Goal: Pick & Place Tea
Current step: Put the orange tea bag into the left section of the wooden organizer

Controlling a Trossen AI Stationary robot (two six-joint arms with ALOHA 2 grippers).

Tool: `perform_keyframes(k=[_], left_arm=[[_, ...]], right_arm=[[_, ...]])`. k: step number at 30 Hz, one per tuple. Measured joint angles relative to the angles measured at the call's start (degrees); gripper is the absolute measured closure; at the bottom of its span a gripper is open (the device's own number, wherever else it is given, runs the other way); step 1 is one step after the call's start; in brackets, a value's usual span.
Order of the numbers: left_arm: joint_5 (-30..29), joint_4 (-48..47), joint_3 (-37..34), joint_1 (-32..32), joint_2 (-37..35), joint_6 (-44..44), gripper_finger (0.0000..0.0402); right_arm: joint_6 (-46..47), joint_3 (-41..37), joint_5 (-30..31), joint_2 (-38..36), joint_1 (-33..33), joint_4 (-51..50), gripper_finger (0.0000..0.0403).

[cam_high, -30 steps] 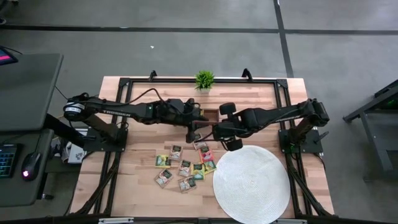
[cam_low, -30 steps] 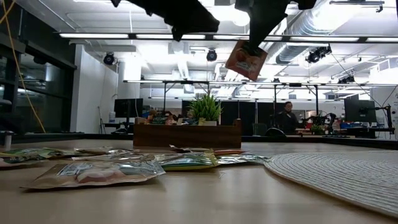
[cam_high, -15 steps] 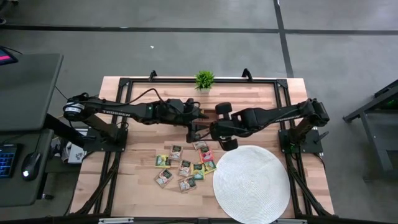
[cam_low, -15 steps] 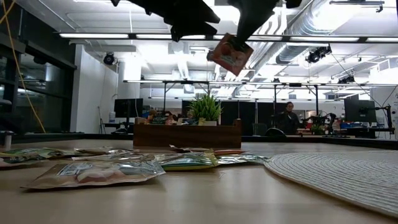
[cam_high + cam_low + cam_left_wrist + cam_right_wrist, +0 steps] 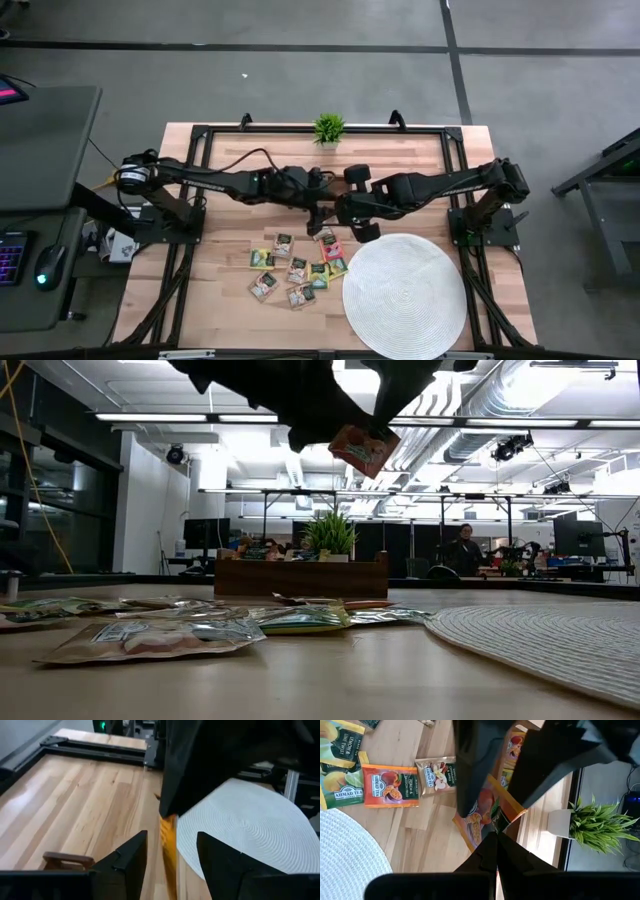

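One orange-red tea packet (image 5: 487,807) hangs in the air above the table's middle, with my right gripper (image 5: 492,845) shut on it. My left gripper (image 5: 170,855) is open. Its two fingers stand on either side of that packet (image 5: 168,837), which shows edge-on between them; I see no touch. In the low view the packet (image 5: 364,448) hangs tilted under both dark grippers. Several more tea packets (image 5: 295,262) lie flat on the wood, near the round white mat (image 5: 405,295). My right gripper pinches the packet between its two fingers at one edge (image 5: 492,827), the fingertips meeting over it. The fingers come from above, slanting down. The packet hangs tilted below them (image 5: 364,448), lifted well clear of the table and of the other packets.
A small green potted plant (image 5: 328,127) stands at the table's far edge, with a low wooden holder (image 5: 300,575) in front of it. The white mat (image 5: 560,635) fills the near right. Black frame rails (image 5: 200,140) run around the tabletop. Bare wood lies at the near left.
My left gripper has reached toward the table's right and sunk a little, so that its fingers now flank the hanging packet. My right gripper has tipped, and the packet has swung toward the left gripper, staying clear of the table.
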Motion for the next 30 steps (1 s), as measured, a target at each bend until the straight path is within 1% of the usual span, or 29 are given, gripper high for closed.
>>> perform_keyframes(k=[3,7,14,18,24,27,30], left_arm=[[-0.7,-0.1,0.0,0.0,0.0,0.1,0.0249],[-1.0,0.3,0.0,0.0,0.0,0.2,0.028],[-1.4,1.1,0.0,0.0,0.0,1.7,0.0345],[-1.4,1.2,0.0,0.0,0.0,1.8,0.039],[-1.9,0.9,0.0,0.0,0.0,1.9,0.04],[-2.7,0.8,0.0,0.0,-0.1,1.9,0.0401],[-4.5,-1.8,0.0,0.0,-0.1,2.0,0.0401]], right_arm=[[0.1,0.0,0.0,0.0,0.0,-0.1,0.0403],[0.1,0.0,-0.1,0.0,0.0,-0.2,0.0403],[0.1,0.0,-0.1,0.0,0.0,-0.2,0.0403],[0.3,0.0,0.0,0.0,0.0,-0.2,0.0403],[2.6,0.0,0.0,0.0,0.0,-0.2,0.04],[5.4,0.0,2.3,0.0,0.0,-0.4,0.039],[7.8,0.0,4.7,-0.4,0.0,-1.6,0.037]])
